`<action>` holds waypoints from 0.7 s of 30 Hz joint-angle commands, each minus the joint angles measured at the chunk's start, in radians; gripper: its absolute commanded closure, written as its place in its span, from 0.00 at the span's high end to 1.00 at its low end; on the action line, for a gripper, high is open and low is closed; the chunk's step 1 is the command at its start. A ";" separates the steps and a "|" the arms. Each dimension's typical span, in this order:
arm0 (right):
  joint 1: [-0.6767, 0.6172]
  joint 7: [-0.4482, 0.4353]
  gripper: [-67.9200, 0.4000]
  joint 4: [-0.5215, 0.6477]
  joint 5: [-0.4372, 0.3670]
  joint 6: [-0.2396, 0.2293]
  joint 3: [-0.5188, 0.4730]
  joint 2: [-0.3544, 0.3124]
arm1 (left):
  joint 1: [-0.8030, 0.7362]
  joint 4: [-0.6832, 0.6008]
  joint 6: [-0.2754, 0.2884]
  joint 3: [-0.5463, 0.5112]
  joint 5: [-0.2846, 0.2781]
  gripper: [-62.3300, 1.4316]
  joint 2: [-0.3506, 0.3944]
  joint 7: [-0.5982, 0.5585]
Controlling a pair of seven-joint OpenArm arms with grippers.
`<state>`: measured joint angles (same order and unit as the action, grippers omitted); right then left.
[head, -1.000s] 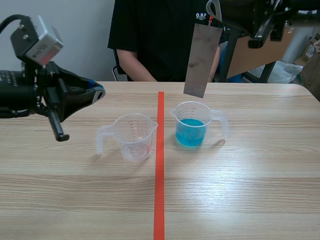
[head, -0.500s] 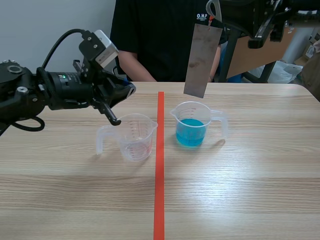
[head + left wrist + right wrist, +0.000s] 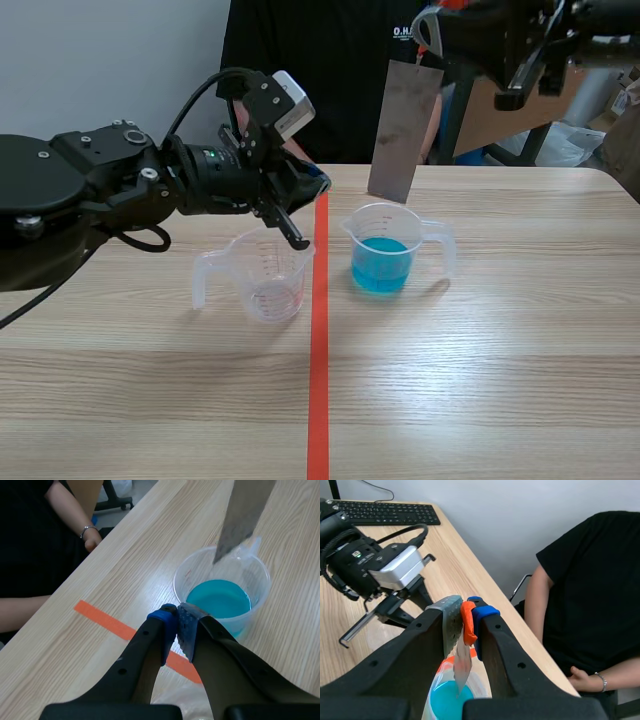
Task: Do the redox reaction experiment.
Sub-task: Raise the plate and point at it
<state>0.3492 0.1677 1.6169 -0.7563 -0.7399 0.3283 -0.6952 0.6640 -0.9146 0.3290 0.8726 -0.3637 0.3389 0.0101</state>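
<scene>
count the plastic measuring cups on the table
2. An empty-looking cup sits just left of the tape line; a cup of blue liquid sits just right of it, below the metal strip. None seems hidden.

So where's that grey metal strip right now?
The metal strip hangs from the right claw in the scene view, right of the red tape line, lower end just above the cup of blue liquid.

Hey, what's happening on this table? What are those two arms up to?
It looks like a chemistry demo. The right gripper holds a metal strip upright over the cup of blue liquid. The strip's lower end is near the rim, not yet in the liquid. The left gripper, shut and empty, hovers above the empty cup beside the tape line. A person sits across the table.
</scene>
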 commanded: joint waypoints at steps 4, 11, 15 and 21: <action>0.018 -0.013 0.03 0.014 -0.015 -0.006 -0.016 -0.013 | 0.021 0.004 0.001 -0.002 -0.009 0.07 -0.027 -0.017; 0.019 -0.016 0.03 0.014 -0.015 -0.006 -0.016 -0.013 | 0.021 0.011 0.034 0.016 0.003 0.07 -0.040 -0.017; 0.019 -0.016 0.03 0.014 -0.015 -0.006 -0.016 -0.013 | 0.021 0.011 0.036 0.016 0.003 0.07 -0.040 -0.016; 0.019 -0.017 0.03 0.014 -0.015 -0.006 -0.016 -0.013 | 0.021 0.011 0.067 0.016 0.002 0.07 -0.040 -0.017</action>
<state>0.3485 0.1665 1.6169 -0.7563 -0.7399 0.3283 -0.6952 0.6670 -0.8917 0.3950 0.8909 -0.3515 0.3103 0.0074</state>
